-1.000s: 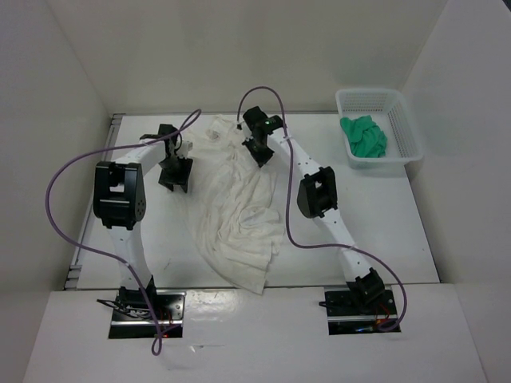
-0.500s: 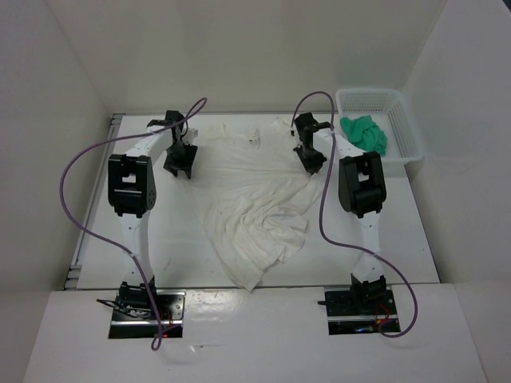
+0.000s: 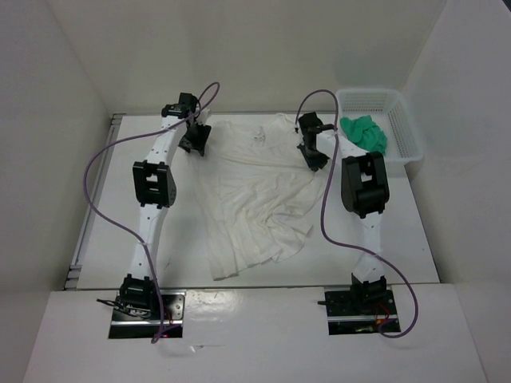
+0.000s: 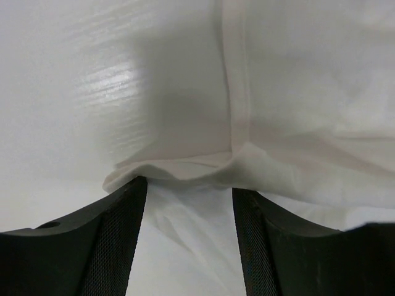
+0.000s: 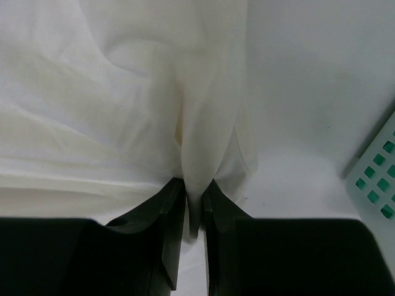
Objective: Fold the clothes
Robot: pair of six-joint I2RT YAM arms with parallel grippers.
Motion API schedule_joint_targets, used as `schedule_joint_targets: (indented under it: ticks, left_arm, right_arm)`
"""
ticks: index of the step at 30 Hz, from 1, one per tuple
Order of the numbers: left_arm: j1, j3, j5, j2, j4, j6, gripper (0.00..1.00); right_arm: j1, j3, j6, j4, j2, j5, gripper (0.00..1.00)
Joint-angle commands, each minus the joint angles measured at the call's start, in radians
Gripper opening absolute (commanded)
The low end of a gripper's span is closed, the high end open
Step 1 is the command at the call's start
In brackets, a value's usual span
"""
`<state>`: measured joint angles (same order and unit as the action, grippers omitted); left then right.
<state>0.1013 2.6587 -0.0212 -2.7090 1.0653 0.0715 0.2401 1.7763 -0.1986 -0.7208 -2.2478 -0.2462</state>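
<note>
- White flat table (image 3: 112, 207) beneath everything, both arm bases at its near edge.
- Black left gripper (image 3: 194, 144) at the far left corner of a large plain white garment (image 3: 255, 199) of thin wrinkly fabric; fingers (image 4: 120, 222) spread wide, one on either side of a raised fold at the fabric's edge, not squeezing it.
- White garment lying open and creased across the middle of the table, between the two arms, more rumpled in its near right part.
- Black right gripper (image 3: 313, 155) at the far right corner of the garment; jaws nearly together, pinching a thin upright fold of the fabric.
- White plastic mesh basket (image 3: 409, 132) in the far right corner of the table, near the right gripper, with a small bright green cloth (image 3: 365, 134) inside.
</note>
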Motion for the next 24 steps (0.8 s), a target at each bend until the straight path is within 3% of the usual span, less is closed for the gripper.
schedule_joint_targets:
  ticks: [1,2,5,8,9,13,15,19,20,24]
  left_arm:
    - [-0.003,0.104,0.014,-0.104,0.064,0.014,0.65]
    - [-0.003,0.113,0.014,-0.116,0.064,0.014,0.67]
    - [-0.003,0.162,-0.01,-0.129,0.082,0.014,0.72]
    - [-0.003,0.172,-0.071,-0.106,0.11,-0.007,0.78]
    - [-0.003,0.162,-0.08,-0.086,0.123,-0.007,0.84]
    - [-0.012,0.084,-0.112,0.142,0.124,-0.041,0.96]
    - [-0.012,0.017,-0.112,0.289,0.124,-0.041,0.98]
    - [-0.012,-0.39,-0.236,0.529,0.036,-0.052,0.98]
    - [-0.012,-0.607,-0.237,0.573,-0.003,-0.065,0.98]
    - [0.029,-0.961,-0.201,0.738,-0.188,-0.075,0.98]
  right_arm:
    - [-0.022,-0.023,0.007,0.047,-0.032,-0.027,0.25]
    - [-0.022,-0.023,0.007,0.047,-0.032,-0.037,0.25]
    - [-0.032,-0.014,0.017,0.057,-0.042,-0.038,0.38]
    - [-0.032,-0.005,0.037,0.047,-0.023,-0.038,0.52]
    - [-0.032,-0.005,0.037,0.047,0.02,-0.015,0.62]
    - [-0.032,-0.029,0.076,0.06,0.181,0.05,0.81]
    - [-0.032,-0.043,0.087,0.06,0.244,0.088,0.81]
    - [-0.002,-0.112,0.096,0.038,0.391,0.159,0.83]
    - [0.016,-0.129,0.096,0.029,0.407,0.168,0.83]
    - [0.073,-0.198,0.096,0.018,0.425,0.168,0.85]
